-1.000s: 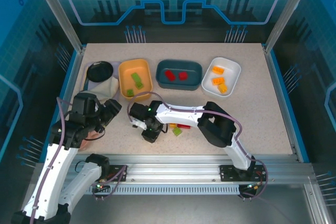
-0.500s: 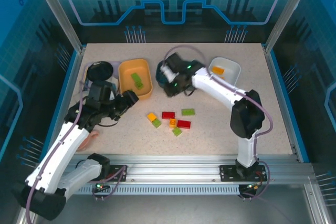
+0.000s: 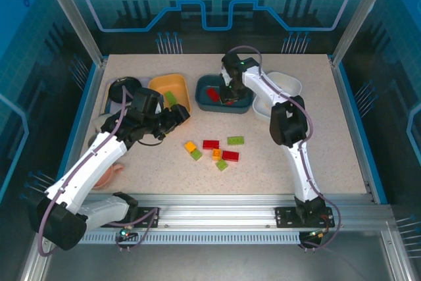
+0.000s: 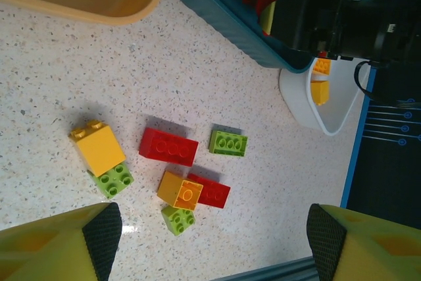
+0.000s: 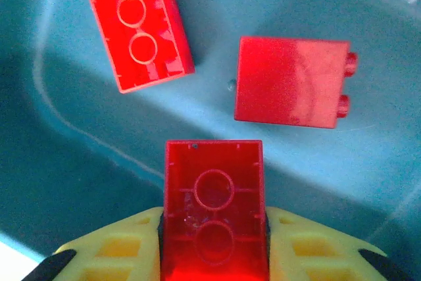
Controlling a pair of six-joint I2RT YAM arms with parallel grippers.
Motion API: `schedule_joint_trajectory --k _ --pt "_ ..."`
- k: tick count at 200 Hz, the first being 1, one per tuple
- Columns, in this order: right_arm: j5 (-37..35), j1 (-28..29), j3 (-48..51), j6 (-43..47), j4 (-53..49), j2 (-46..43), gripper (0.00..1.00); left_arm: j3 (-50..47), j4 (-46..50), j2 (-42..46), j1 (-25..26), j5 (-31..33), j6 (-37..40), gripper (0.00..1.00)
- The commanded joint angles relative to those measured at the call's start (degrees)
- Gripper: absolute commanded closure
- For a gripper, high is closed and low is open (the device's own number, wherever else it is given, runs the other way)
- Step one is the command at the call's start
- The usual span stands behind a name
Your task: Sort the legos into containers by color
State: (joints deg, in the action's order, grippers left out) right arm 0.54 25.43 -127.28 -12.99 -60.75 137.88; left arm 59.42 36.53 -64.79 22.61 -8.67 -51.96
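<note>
My right gripper (image 3: 228,97) hangs over the dark teal tub (image 3: 205,104), shut on a red brick (image 5: 214,215) whose hollow underside faces the camera. Below it, two more red bricks (image 5: 135,24) lie on the tub floor (image 5: 79,136). My left gripper (image 3: 176,118) is open, with nothing between its fingers (image 4: 99,241), above the table beside the yellow-orange tub (image 3: 158,90). That tub holds a green brick (image 3: 172,99). Several loose legos lie mid-table: a red one (image 4: 168,147), a yellow one (image 4: 99,149), a green one (image 4: 228,143). The white tub (image 3: 291,84) holds orange bricks (image 4: 321,87).
A black round bowl (image 3: 122,87) stands at the back left. A pink mug (image 3: 110,170) sits partly hidden under the left arm. The metal rail (image 3: 217,202) runs along the table's near edge.
The right arm has swung from the loose pile back to the teal tub with a red brick in its gripper. The left arm has reached rightward toward the middle of the table.
</note>
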Motion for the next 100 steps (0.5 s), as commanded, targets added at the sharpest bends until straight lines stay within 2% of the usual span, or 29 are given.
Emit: schedule_joint_trajectory --k 1,29,42,71,100 --pt "2.1 -0.3 -2.8 -1.3 -3.6 1.6 0.63 1.2 0.0 -0.7 0.4 0.3 1.3 0.22" --pt "2.0 -0.2 -2.7 -1.7 -3.4 0.9 0.42 1.4 1.9 -1.0 0.5 0.9 1.2 0.22" --pt "1.3 0.1 -2.3 -1.3 -2.5 -1.2 0.35 1.7 3.7 -1.2 0.4 1.5 1.1 0.22" --pt "-1.3 1.6 0.9 0.0 0.5 -9.4 0.34 2.0 7.6 -0.9 0.5 3.7 0.0 0.22" --pt "-3.4 3.6 13.7 0.3 8.2 -22.2 0.36 1.8 10.1 0.1 0.5 4.7 -1.0 0.23"
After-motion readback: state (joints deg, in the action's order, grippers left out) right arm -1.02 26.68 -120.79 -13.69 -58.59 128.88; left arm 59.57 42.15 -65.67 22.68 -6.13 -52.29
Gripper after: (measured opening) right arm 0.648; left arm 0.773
